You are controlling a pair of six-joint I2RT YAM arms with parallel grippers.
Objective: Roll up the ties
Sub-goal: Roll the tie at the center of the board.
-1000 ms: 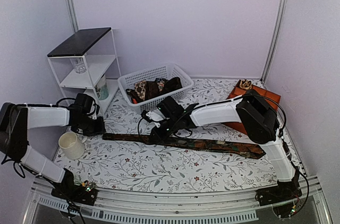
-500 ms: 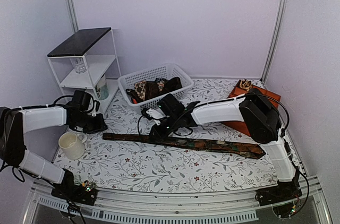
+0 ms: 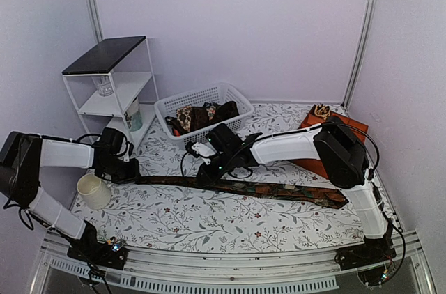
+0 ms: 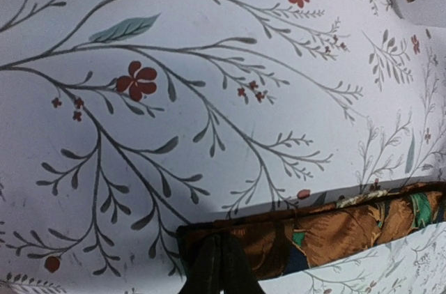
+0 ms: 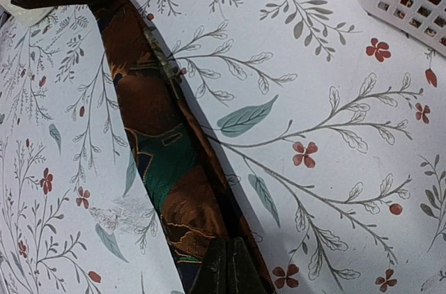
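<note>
Left end effector point(image 3: 129, 171) dipped onto narrow end of tie point(image 3: 279, 189), jaws pinched shut on it. Right end effector point(image 3: 207, 175) stayed clamped on tie mid-length. Tie lay stretched flat across floral surface point(image 3: 209, 223), just in front of white basket point(image 3: 209, 92) holding other ties point(image 3: 202, 114). Cup point(image 3: 93, 190) stood near left arm.

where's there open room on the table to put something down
Widest free patch: the tablecloth strip between the laid-out tie and the near edge, right of the cup. A smaller one lies between the basket and the orange box. Crowded: by the shelf rack and along the tie, where the left tool and right tool pinch it.
</note>
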